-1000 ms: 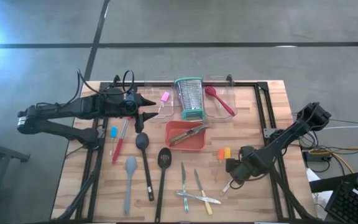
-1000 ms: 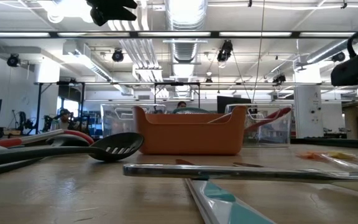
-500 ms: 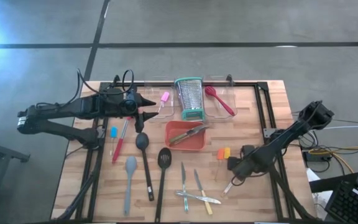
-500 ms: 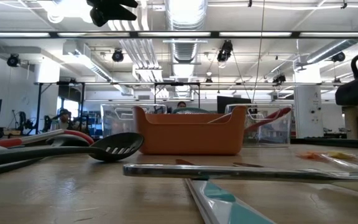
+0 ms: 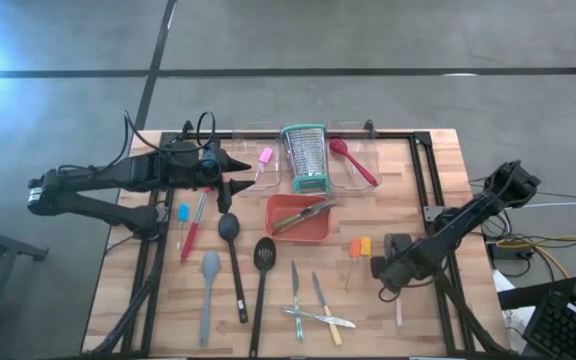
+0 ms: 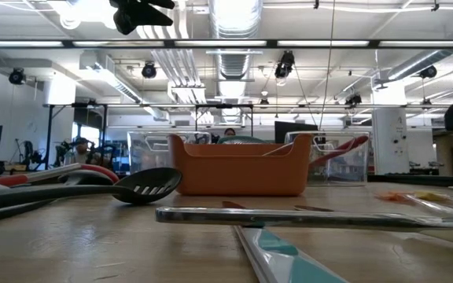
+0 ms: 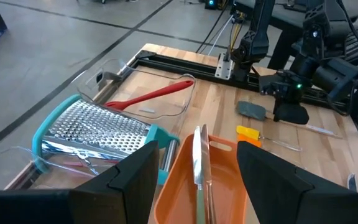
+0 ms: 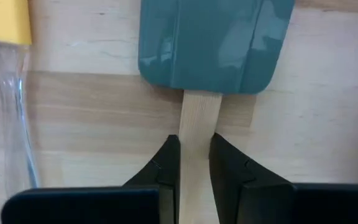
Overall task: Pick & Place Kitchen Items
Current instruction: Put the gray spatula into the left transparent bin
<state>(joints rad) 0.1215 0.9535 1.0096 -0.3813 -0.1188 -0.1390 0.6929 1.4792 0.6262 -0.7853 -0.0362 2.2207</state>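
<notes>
I take the orange tray [image 5: 301,222] in the middle of the worktop [image 5: 408,320] as my landmark. My right gripper [image 5: 396,270] is down at the worktop to the right of the tray and nearer the front edge, and its fingers [image 8: 166,163] are pressed against both sides of the pale wooden handle of a small teal-headed spatula [image 8: 211,43]; the spatula lies flat on the wood, clamped but not lifted. Just beside it, toward the tray, lie the orange- and yellow-headed tools [image 5: 359,246].

My left gripper [image 5: 236,172] hangs to the left of the tray and farther back, with its fingers [image 7: 124,180] apart and nothing between them.

A metal utensil [image 5: 306,213] lies slantwise inside the tray. Behind the tray stands the steel grater [image 5: 305,157] with teal rims, with a red spoon [image 5: 355,162] in the clear bin [image 7: 173,111] to its right and a pink-headed tool [image 5: 264,158] to its left. In front of the tray and to its left lie two black spoons [image 5: 233,260], one of them slotted [image 5: 262,270], a grey spatula [image 5: 208,285], and a red-handled tool [image 5: 193,232] beside a blue one [image 5: 182,215]. Small knives lie directly in front of the tray.
</notes>
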